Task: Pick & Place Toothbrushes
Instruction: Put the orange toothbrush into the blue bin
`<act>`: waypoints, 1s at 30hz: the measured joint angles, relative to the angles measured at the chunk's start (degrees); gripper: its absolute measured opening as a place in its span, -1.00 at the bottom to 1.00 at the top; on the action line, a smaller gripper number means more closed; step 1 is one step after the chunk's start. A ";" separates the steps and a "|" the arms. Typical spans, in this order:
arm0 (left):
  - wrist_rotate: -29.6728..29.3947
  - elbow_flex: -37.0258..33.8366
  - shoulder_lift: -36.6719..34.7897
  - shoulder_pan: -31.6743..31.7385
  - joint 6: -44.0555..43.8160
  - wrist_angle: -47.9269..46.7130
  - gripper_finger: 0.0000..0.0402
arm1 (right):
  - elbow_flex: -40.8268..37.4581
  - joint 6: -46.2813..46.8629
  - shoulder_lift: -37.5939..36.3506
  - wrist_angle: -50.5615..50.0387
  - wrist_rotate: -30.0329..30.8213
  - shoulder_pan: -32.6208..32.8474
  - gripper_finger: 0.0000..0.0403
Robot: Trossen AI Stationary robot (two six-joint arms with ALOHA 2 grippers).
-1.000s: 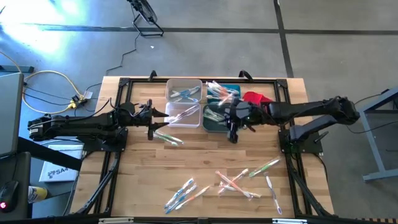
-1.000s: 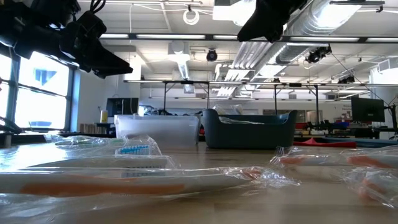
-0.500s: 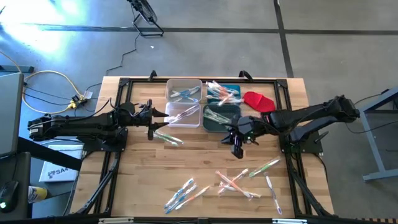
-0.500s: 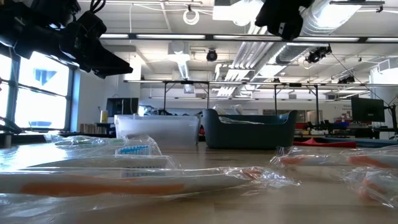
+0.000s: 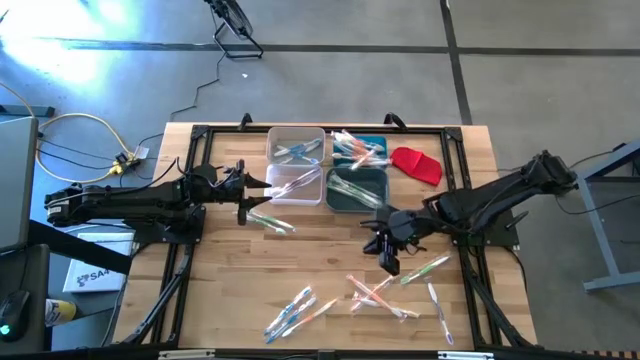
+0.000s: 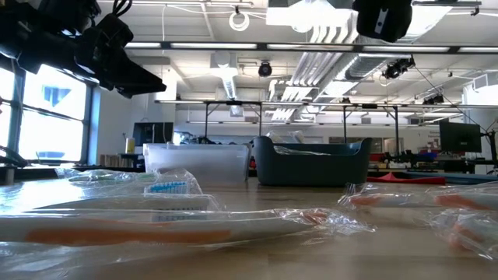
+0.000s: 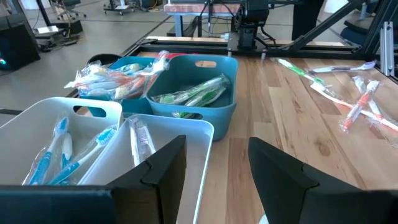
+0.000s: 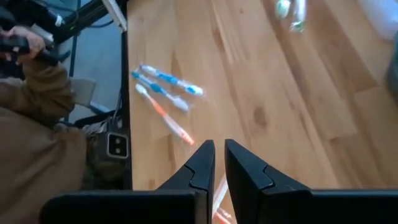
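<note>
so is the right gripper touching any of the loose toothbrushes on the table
Apart. In the right wrist view the right gripper has its narrow-set fingers hanging above bare wood, and the loose toothbrushes lie beyond them on the table, with nothing between the tips.

Wooden slatted table point(image 5: 330, 250) with black frame along its edges. Resting on it at the far side: two white bins point(image 5: 295, 165) and two teal bins point(image 5: 357, 188), side by side, each holding wrapped toothbrushes. A red cloth-like piece point(image 5: 416, 164) lies just beside the teal bins. Loose wrapped toothbrushes point(image 5: 385, 292) lie scattered on the near half, with another cluster point(image 5: 298, 312) close by. Two green-accented toothbrushes lie near the white bins.
</note>
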 joint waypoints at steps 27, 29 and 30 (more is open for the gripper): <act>0.17 0.00 0.01 0.00 -1.79 -0.79 -0.15 | 0.02 10.19 16.50 -3.63 2.61 4.56 -0.29; 0.16 0.00 0.01 0.00 -1.79 -0.99 -0.15 | 0.02 10.37 18.15 -3.65 2.01 4.77 -0.31; 0.15 0.00 0.02 0.00 -1.77 -0.97 -0.15 | 0.02 10.36 18.95 -3.62 1.09 4.89 -0.32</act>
